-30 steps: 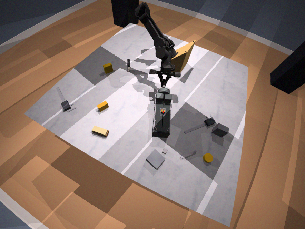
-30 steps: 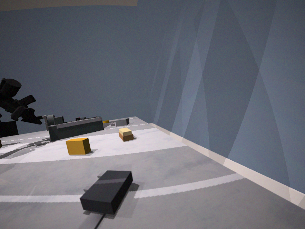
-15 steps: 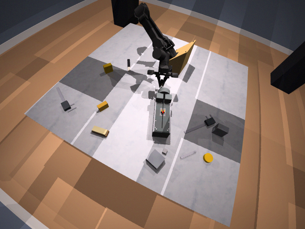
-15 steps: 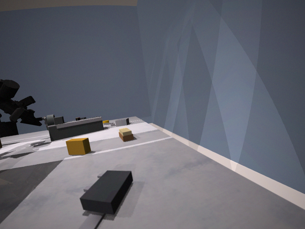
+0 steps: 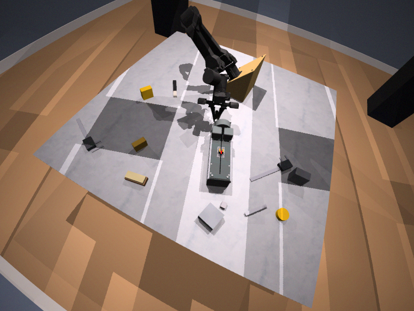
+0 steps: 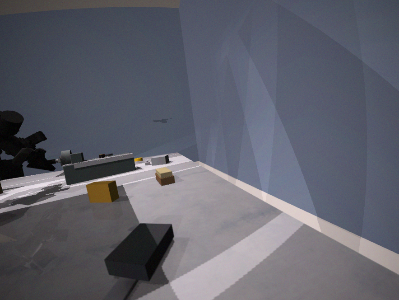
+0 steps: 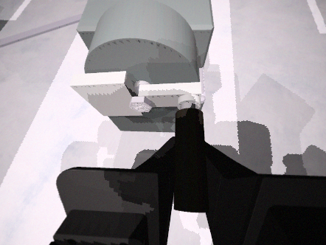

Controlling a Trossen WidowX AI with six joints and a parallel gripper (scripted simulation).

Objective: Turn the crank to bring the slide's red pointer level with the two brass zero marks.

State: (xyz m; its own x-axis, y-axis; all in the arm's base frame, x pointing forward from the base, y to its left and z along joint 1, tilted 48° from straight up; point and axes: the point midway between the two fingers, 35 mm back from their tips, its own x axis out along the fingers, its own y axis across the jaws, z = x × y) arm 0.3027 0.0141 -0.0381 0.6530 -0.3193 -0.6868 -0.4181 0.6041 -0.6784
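Crank handle [image 7: 189, 162] between fingers [image 5: 216, 115], wrist view only

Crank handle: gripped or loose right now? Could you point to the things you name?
Gripped. In the wrist view the fingers close on both sides of the dark crank handle [image 7: 189, 162], whose top end meets the pale crank arm [image 7: 166, 89].

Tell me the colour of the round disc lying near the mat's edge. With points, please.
Yellow: the round disc [image 5: 282, 214] [image 6: 138, 159] shows best in the top view.
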